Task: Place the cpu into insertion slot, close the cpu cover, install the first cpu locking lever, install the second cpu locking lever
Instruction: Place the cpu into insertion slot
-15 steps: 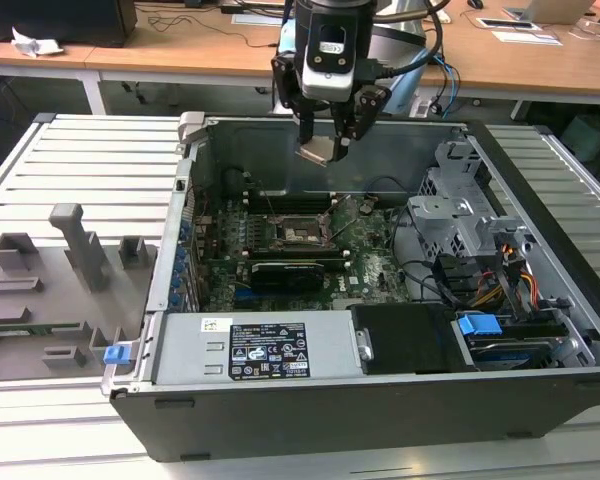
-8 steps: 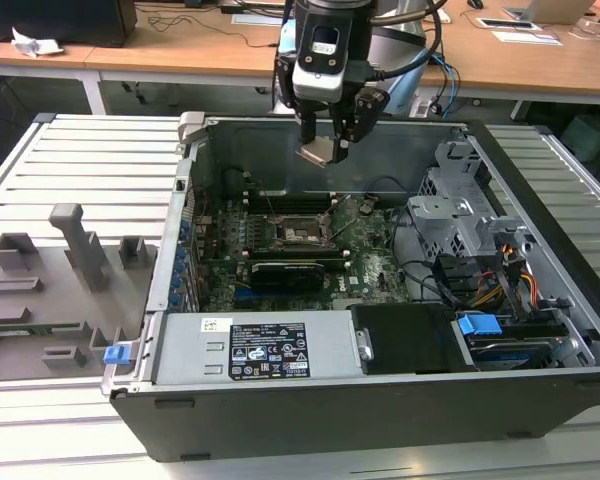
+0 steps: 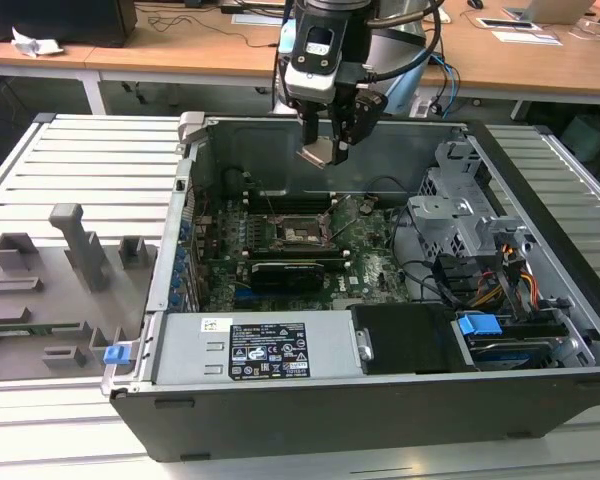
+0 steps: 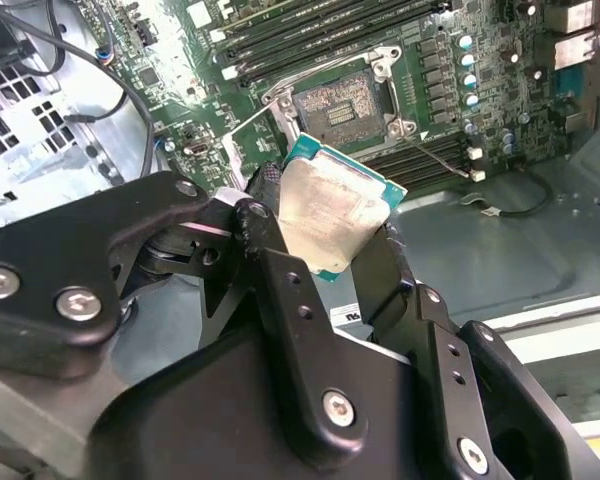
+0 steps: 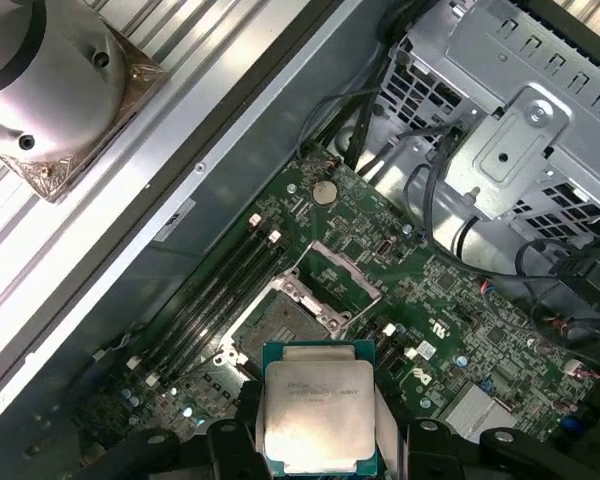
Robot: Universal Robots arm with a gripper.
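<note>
we see the gripper [image 3: 325, 148] clamped on the cpu [image 3: 315, 152], its two black fingers [image 4: 263, 195] pressing on opposite edges of the chip. in both wrist views the cpu's silver-grey top faces the camera, with a teal-green edge showing round it. in the exterior view the chip hangs tilted in the air, above the far part of the open computer case [image 3: 280, 420] and well clear of the board.

below the claw lies the green motherboard [image 3: 370, 265]. the insertion slot [image 3: 298, 236] sits on it, nearer to us than the gripper in the exterior view. its dark centre is bare in the second wrist view, so the cpu is not yet in it. the cpu cover [image 5: 342, 272] is swung open beside the slot, and we see green board through its square window. the long black memory slots [image 5: 215, 290] run along the other side of the slot.

further out, a metal drive cage [image 3: 460, 215] fills the case on the exterior view's right, with coloured cables near it. the power supply [image 3: 250, 350] lies along the near wall. the case rests on a slatted metal table [image 3: 90, 160]. a grey fixture tray [image 3: 50, 290] sits on the exterior view's left, and wooden desks [image 3: 180, 55] stand at the far side.
</note>
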